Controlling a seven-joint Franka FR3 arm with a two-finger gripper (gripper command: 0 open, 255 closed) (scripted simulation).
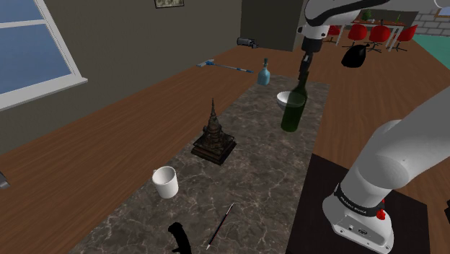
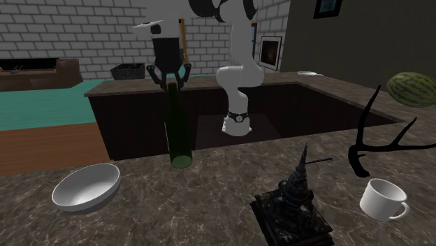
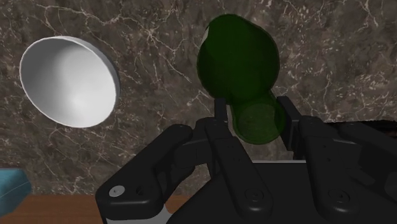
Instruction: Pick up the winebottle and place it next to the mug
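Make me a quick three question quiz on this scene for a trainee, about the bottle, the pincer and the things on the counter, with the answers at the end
1. True or false: the pincer is shut on the bottle's neck.
2. Short answer: in the shoulder view, what dark thing stands between the bottle and the mug?
3. Pick one: which lies nearest the bottle? A mug, B bowl, C pen.

Key: 1 true. 2 the statue. 3 B.
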